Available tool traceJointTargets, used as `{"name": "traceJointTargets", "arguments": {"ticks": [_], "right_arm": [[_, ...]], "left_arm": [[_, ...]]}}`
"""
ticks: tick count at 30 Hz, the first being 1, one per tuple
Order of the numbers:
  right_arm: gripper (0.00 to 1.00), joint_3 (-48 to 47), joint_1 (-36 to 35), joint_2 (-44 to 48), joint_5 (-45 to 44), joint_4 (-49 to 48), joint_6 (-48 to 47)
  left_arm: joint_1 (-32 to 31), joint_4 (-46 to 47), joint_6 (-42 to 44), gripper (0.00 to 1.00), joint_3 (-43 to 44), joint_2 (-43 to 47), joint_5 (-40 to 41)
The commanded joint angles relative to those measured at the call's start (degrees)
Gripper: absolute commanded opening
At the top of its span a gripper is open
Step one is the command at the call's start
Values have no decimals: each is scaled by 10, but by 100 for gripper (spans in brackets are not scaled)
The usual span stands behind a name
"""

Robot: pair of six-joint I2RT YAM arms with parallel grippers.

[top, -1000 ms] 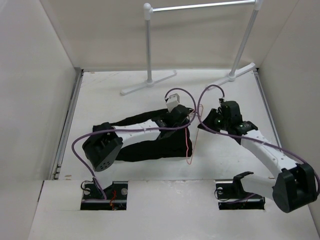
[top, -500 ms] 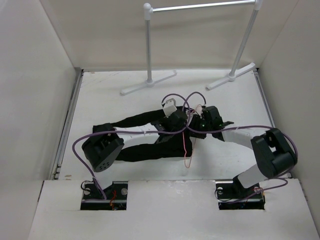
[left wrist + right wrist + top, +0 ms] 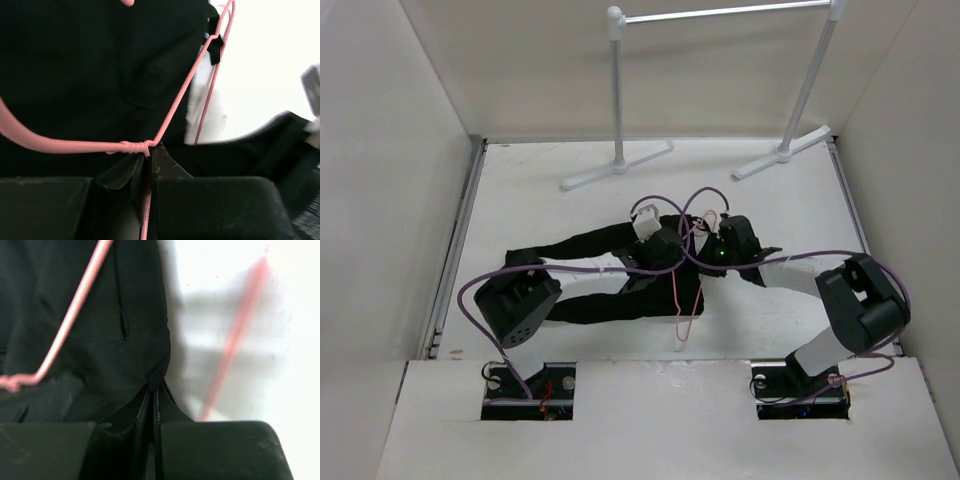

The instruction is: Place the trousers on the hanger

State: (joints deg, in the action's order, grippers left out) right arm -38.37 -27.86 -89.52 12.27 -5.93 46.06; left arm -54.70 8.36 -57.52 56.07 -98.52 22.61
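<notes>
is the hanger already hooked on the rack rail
No, the hanger is down by the trousers, well short of the rack, whose rail carries nothing.

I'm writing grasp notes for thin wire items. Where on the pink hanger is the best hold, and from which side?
Probably the twisted neck of the hanger, where the wires wind into a thicker knot that won't slip; the left gripper is shut there. Come from above, jaws across the wire, since the frame lies over the trousers.
</notes>
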Motion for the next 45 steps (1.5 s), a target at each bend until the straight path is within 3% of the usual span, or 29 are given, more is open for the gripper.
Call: {"name": "traceJointTargets", "arguments": {"ticks": [1, 7, 15, 21, 28, 34, 45], "right_arm": [[9, 1, 10, 69, 27, -11, 21], [7, 10, 31, 133, 52, 24, 46], [5, 5, 83, 139, 144, 3, 101], [4, -26, 69, 110, 135, 12, 115], [4, -29, 143, 152, 103, 98, 66], [5, -46, 153, 139, 83, 118, 48], [11, -51, 150, 87, 54, 142, 14]], "left_arm": [[25, -1, 3, 0, -32, 61, 39], [60, -12, 21, 0, -90, 113, 68], [60, -23, 53, 0, -112, 131, 55], [20, -49, 46, 0, -59, 83, 120], [82, -78, 70, 0, -131, 163, 127], [114, -112, 108, 0, -164, 231, 116], [98, -99, 128, 0, -110, 216, 132]]}}
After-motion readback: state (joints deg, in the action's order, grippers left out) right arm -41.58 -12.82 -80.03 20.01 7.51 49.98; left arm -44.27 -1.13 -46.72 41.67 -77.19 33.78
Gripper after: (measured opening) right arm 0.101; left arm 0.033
